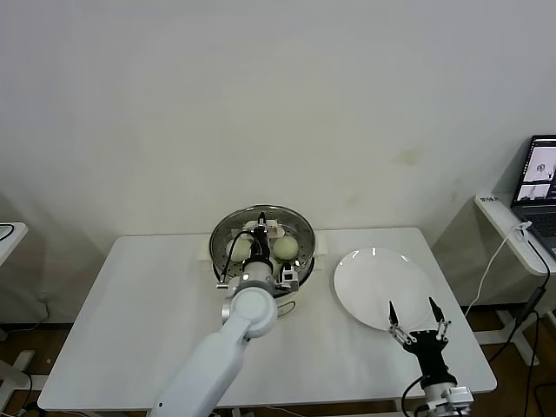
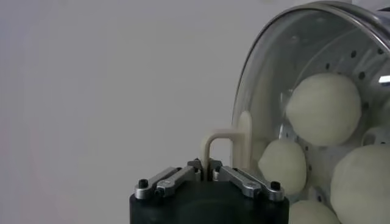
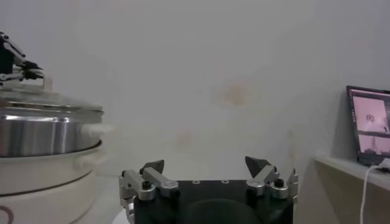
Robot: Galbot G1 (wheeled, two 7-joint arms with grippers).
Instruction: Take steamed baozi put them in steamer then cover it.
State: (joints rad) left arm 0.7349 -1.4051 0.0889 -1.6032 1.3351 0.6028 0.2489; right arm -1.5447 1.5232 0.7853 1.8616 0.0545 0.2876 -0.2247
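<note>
**Lid on the steamer, left gripper on its handle**

Head view: white table against a bare wall. The steamer sits at the back-centre w/ the cover on top; the steamed baozi show through the glass. Left gripper is over the pot, its arm blocking the near rim. White plate lies to the right, apart from the pot. Right gripper hovers at the plate's near edge, fingers spread, holding nothing. Laptop on a side desk far right; screen text unreadable.

Left wrist view: fingers clenched on the whitish handle; buns visible under the glass.

Right wrist view: jaws wide apart, pot off to one side, laptop beyond.
</note>
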